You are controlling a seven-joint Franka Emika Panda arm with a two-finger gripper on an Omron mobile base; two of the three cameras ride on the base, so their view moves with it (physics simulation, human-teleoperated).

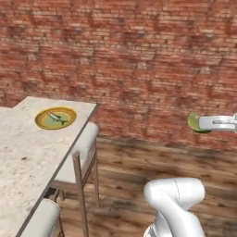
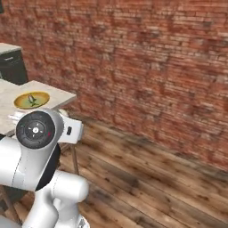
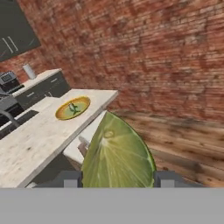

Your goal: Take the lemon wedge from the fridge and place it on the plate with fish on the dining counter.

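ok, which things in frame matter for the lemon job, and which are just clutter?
Job:
- lemon wedge, held in the jaws
- plate with fish
- dining counter

Clutter:
- stools
- grey cabinet counter
- brick wall

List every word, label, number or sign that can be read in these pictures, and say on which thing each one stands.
No text can be read.
Arm joint cap: small marks on the dark disc, too small to read.
Dark wall board: pale lines, no letters.
Plate, fish, lemon wedge, counter, brick wall: no writing.
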